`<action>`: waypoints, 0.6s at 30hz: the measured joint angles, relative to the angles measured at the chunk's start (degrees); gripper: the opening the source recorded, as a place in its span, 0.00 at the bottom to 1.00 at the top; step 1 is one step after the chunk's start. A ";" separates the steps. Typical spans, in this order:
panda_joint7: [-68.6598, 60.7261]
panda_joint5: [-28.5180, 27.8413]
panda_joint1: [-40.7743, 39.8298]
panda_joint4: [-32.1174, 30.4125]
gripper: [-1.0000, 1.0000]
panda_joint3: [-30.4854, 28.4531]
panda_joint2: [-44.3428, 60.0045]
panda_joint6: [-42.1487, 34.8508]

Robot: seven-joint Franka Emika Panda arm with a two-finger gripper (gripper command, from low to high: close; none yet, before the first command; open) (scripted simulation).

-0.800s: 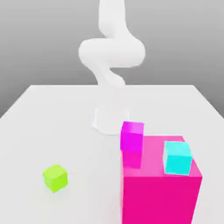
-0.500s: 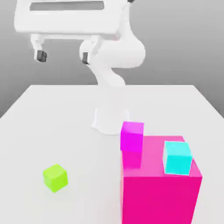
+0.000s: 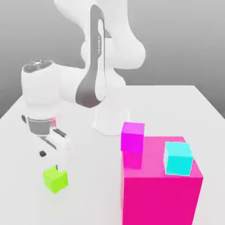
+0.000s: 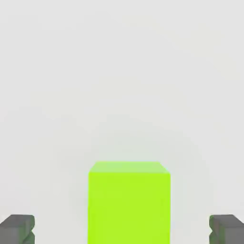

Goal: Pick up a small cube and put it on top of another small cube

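One lime-green plain cube [image 3: 55,179] on white table [image 3: 88,189], L of pink block's near-L edge in ext. view; gripper [image 3: 50,161] spread, empty, above it: descend straight, keep cube centred, then close evenly.

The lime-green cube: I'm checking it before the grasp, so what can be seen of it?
The lime-green cube is small, plain and evenly coloured, with flat faces and straight edges. It sits on the pale table, to the exterior view's left of the big pink block. The open gripper is above it, fingers apart on either side, not gripping it.
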 joint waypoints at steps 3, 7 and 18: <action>-1.24 1.66 -1.60 1.01 0.50 1.97 6.23 5.08; -1.36 1.80 -1.94 1.23 0.00 2.36 7.52 6.16; 2.21 -3.22 -0.41 -0.40 0.00 0.70 -4.68 -4.65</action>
